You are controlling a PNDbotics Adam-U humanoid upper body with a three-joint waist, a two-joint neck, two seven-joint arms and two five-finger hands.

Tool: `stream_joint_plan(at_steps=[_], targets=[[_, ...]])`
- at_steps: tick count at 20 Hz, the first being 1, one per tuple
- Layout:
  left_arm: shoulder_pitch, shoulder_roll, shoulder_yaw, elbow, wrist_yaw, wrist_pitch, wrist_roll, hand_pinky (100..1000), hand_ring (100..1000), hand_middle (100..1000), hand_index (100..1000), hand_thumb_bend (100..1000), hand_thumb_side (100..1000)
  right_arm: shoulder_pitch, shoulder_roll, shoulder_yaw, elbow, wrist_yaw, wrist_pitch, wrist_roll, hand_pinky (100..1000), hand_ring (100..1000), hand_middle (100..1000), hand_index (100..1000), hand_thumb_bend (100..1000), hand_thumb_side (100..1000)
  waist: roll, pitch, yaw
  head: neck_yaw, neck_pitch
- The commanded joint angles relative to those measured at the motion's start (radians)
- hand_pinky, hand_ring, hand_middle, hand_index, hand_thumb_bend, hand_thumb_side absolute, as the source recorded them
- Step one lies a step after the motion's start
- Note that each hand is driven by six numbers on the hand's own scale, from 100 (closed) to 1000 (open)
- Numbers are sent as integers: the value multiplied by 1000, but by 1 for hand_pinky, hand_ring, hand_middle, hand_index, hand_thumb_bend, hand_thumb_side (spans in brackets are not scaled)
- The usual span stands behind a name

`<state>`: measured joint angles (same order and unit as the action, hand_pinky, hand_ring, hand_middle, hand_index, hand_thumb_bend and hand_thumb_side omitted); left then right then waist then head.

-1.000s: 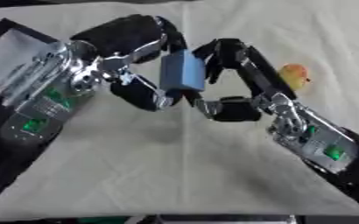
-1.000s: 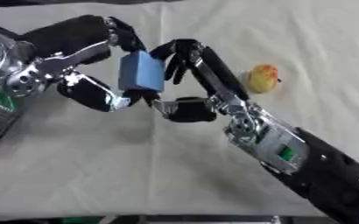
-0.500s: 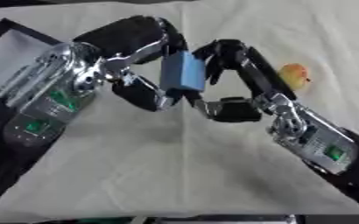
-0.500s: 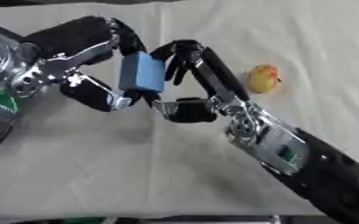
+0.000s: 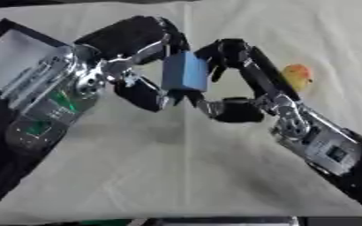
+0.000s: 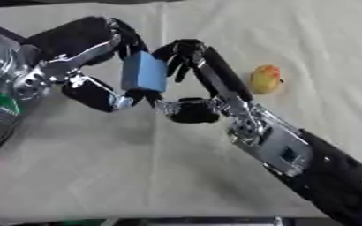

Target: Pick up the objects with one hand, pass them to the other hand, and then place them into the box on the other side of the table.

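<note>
A blue block (image 5: 186,71) hangs above the middle of the table, caught between both hands. My left hand (image 5: 130,39) comes in from the left, its fingers curled over the block's top and left side and its thumb under it. From the right, my right hand (image 5: 238,110) has its fingers bent onto the block's upper right edge and its thumb at the bottom. A small yellow-orange object (image 5: 296,76) lies on the cloth just right of the right hand's fingers. The box (image 5: 10,27) shows as a black rim at the upper left, mostly hidden by the left arm.
A pale cloth (image 5: 176,176) covers the table. The table's front edge (image 5: 215,220) runs along the bottom of the view.
Both hands stay together around the blue block in the same spot; no clear movement shows.
</note>
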<state>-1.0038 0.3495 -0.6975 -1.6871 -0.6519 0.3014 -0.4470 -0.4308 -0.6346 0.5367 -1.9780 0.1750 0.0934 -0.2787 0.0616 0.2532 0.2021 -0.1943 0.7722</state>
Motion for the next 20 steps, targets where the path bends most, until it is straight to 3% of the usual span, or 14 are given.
stream_joint_plan(at_steps=[1, 9, 20], targets=[[-14, 25, 24, -2, -16, 13, 0, 680, 574, 463, 493, 106, 100, -2, -27, -4, -22, 43, 23, 15, 544, 626, 598, 697, 595, 100, 3, -35, 0, 7, -2], [-8, 44, 31, -17, -18, 20, -20, 678, 570, 453, 475, 127, 100, 8, -34, -6, -22, 114, 67, 41, 583, 693, 672, 772, 669, 100, 1, -43, 3, 13, -2], [15, 95, 53, -55, -12, 41, -62, 677, 570, 450, 470, 155, 100, 23, -45, -7, -22, 141, 90, 39, 592, 719, 703, 799, 676, 100, 1, -46, 8, 20, -2]])
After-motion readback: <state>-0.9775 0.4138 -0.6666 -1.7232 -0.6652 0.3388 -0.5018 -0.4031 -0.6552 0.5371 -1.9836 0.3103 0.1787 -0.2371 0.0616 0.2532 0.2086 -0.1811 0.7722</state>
